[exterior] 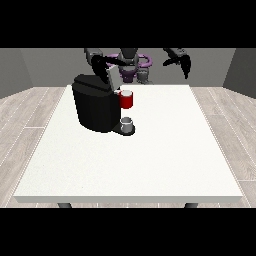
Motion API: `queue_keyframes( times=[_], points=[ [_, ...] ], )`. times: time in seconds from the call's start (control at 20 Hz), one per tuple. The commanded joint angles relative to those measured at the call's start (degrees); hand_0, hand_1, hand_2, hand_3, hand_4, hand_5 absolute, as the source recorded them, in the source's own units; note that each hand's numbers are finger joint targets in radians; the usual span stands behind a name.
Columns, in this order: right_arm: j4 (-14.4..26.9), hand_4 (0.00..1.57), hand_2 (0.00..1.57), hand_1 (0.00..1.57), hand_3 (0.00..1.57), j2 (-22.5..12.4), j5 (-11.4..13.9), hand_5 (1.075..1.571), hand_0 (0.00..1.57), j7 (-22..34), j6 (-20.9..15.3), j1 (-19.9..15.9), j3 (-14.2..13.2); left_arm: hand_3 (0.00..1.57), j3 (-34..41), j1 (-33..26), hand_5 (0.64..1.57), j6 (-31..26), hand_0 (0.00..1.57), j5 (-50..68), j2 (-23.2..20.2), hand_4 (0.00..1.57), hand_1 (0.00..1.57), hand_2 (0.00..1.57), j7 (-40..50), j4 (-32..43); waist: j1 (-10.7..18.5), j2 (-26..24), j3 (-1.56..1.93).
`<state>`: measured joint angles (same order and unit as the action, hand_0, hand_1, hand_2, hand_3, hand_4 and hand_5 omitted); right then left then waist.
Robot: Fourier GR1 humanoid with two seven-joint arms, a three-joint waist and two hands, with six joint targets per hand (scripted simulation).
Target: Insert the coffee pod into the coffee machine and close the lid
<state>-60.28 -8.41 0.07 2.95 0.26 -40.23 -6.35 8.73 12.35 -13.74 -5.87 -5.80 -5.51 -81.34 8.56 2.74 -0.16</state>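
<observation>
The black coffee machine (94, 107) stands on the white table (150, 160), left of the middle. Its grey lid (111, 75) is tilted up and open. A red pod holder (127, 101) sticks out of the machine's front, with a pale round top that may be the coffee pod (126, 93). A small grey cup (127, 123) sits on the machine's base below it. The hand at the view's left (99, 63) is just behind and above the lid. The hand at the view's right (183, 62) hangs raised over the table's far edge with relaxed fingers, holding nothing.
The robot's purple-and-grey torso (131, 65) stands behind the table's far edge. The table stretches wide towards the camera and to the right of the machine. Wooden floor surrounds it.
</observation>
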Motion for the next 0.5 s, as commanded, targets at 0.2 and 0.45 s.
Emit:
queue_keyframes(
  times=[0.2,0.45],
  points=[
    [2.4,0.04,0.00,0.00,0.00,-2.0,2.5,1.571,0.00,0.3,2.2,-5.0,1.9,0.00,-1.0,1.5,1.571,-0.4,0.00,1.4,0.6,0.36,0.00,0.00,3.0,-1.9,2.5,2.1,0.16],
    [0.0,0.00,0.00,0.00,0.00,1.6,4.5,1.571,0.00,3.3,-1.8,-9.2,4.0,0.00,0.1,3.7,1.571,0.2,0.00,0.4,-0.9,0.33,0.00,0.00,0.0,1.2,2.9,4.1,0.13]
  ],
)
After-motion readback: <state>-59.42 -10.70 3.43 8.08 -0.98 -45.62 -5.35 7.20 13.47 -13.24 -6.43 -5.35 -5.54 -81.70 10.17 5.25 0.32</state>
